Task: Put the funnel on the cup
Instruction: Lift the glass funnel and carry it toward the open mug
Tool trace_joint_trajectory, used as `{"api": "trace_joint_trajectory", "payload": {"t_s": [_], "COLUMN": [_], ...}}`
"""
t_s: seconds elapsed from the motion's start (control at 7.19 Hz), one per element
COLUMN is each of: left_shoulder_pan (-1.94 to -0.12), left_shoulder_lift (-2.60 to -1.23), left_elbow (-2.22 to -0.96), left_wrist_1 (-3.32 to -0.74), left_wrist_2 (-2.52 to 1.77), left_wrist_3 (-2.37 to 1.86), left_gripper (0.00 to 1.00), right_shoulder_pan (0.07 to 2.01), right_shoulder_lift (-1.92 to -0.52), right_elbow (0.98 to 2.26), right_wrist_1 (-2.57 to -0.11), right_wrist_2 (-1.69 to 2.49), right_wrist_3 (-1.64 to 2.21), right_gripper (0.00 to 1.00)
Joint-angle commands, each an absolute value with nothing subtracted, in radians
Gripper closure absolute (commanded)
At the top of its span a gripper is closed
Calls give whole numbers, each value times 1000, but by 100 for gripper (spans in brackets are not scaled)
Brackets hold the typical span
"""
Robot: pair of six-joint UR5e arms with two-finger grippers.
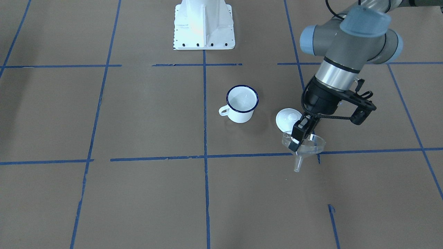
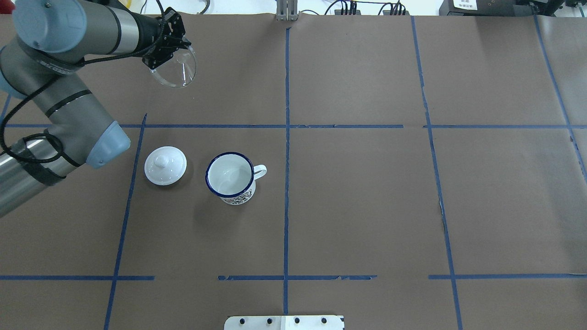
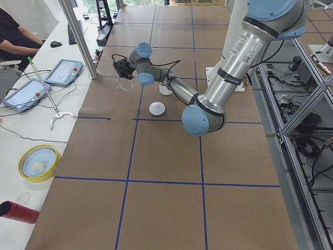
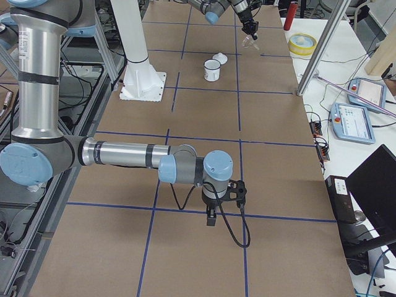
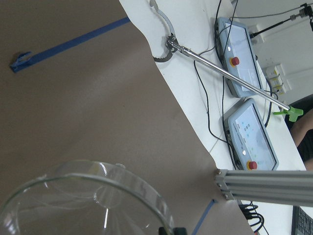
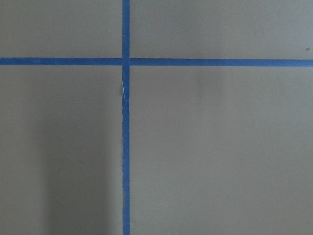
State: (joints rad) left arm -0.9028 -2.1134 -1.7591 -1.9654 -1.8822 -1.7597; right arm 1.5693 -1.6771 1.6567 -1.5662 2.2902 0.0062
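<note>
The cup (image 1: 242, 103) is a white enamel mug with a dark blue rim. It stands upright near the table's middle, and it also shows in the overhead view (image 2: 231, 178). My left gripper (image 1: 297, 140) is shut on the rim of the clear funnel (image 1: 306, 147) and holds it in the air, spout down, well apart from the cup. In the overhead view the funnel (image 2: 176, 71) hangs at the far left, beyond the lid. The left wrist view shows the funnel's bowl (image 5: 73, 205). My right gripper (image 4: 210, 218) points down over bare paper, and it is open.
A round white domed lid (image 2: 165, 165) with a knob lies beside the cup, between it and the funnel. The white bracket stand (image 1: 204, 26) stands at the table's edge. Tablets (image 3: 62, 72) and a yellow bowl (image 3: 39, 162) lie on the side bench beyond the paper.
</note>
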Motion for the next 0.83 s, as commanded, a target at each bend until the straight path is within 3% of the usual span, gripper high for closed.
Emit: {"api": "trace_joint_trajectory", "payload": {"t_s": [0.0, 0.28, 0.7], "left_shoulder_pan": [-900, -815, -646], "left_shoulder_lift": [-2146, -2274, -2336], "left_elbow": [-1900, -1917, -1890], "left_wrist_1": [-1646, -1393, -1330], "left_wrist_2": [-1962, -1967, -1953], "left_wrist_3": [-1608, -1496, -1434], "left_gripper": [100, 100, 100], "right_shoulder_pan": [1569, 1569, 1569], "right_shoulder_lift": [-1678, -1678, -1677], "right_elbow": [1657, 1657, 1657], "right_wrist_1": [-1566, -1566, -1566], "right_wrist_2": [2290, 2290, 2290], "right_wrist_3": [6, 6, 6], "right_gripper": [0, 0, 0]}}
